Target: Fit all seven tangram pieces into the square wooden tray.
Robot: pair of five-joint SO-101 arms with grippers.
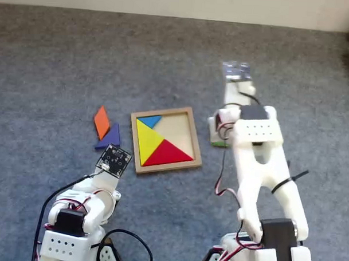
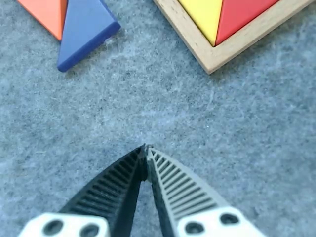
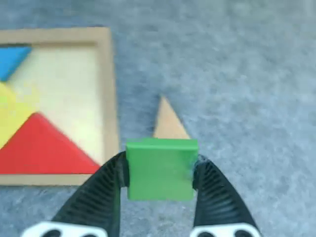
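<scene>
Right end effector (image 3: 159, 167) is clamped across two opposite edges of the green square (image 3: 160, 173), just outside the tray (image 3: 109, 89). I judge the square a light, stiff tile with slick paint, so it is best pinched edge to edge. Left end effector (image 2: 147, 149) is closed on nothing above the carpet. A tan triangle (image 3: 168, 126) lies loose past the square, and farther on the tray holds red (image 3: 44, 145), yellow (image 3: 12, 116) and blue (image 3: 12, 57) triangles, the rest bare.

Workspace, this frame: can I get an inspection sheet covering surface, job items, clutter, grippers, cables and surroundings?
Surface: grey carpet.
Job's things: wooden tray holds blue piece, yellow piece, red piece; orange piece, dark blue triangle, tan triangle lie outside.
Clutter: nothing seen.
Grippers: left gripper shut, empty; right gripper shut on green square.
Cables: black cable by left arm's base; wires along right arm.
Surroundings: pale strip beyond carpet.
</scene>
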